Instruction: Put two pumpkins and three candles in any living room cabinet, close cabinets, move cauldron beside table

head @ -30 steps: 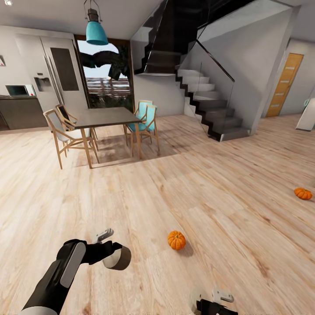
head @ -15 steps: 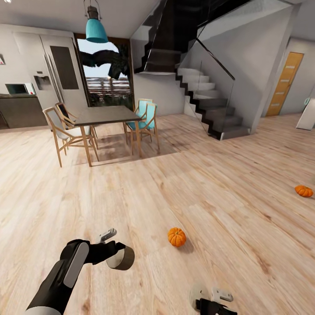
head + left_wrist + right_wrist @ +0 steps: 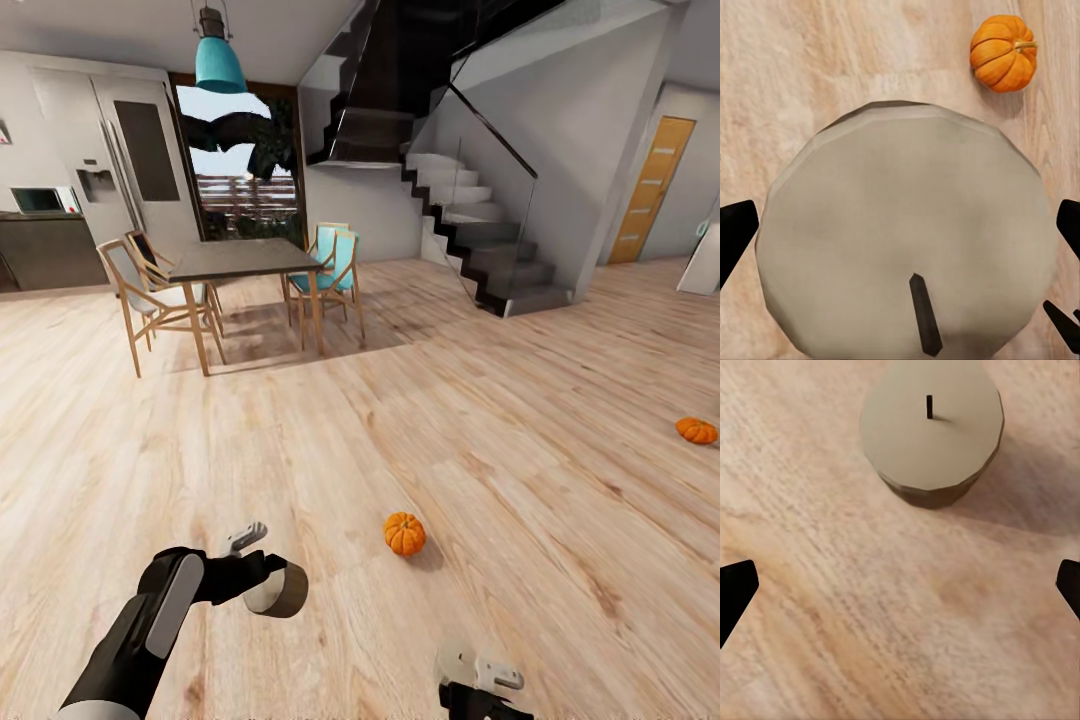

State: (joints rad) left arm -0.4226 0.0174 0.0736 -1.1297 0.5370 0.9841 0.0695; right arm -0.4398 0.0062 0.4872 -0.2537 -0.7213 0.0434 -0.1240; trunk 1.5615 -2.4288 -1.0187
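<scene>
My left gripper (image 3: pixel 262 586) is shut on a candle (image 3: pixel 277 592), a short cylinder with a pale top and dark side, held above the wood floor. In the left wrist view the candle (image 3: pixel 900 240) sits between the black fingertips (image 3: pixel 733 232). One orange pumpkin (image 3: pixel 404 533) lies on the floor just right of that candle and shows again as the pumpkin (image 3: pixel 1003 52). A second pumpkin (image 3: pixel 696 430) lies far right. My right gripper (image 3: pixel 482 678) is open over the floor, short of another candle (image 3: pixel 932 431) that stands upright. The cabinet and cauldron are out of view.
A dining table (image 3: pixel 240 262) with several chairs (image 3: pixel 150 300) stands at the back left under a teal lamp (image 3: pixel 219 60). A staircase (image 3: pixel 480 240) rises at the back right, beside an orange door (image 3: pixel 650 190). Wide wood floor (image 3: pixel 520 420) lies between.
The head camera has shifted a little, so the whole scene sits slightly higher. The left gripper still holds the candle in about the same place.
</scene>
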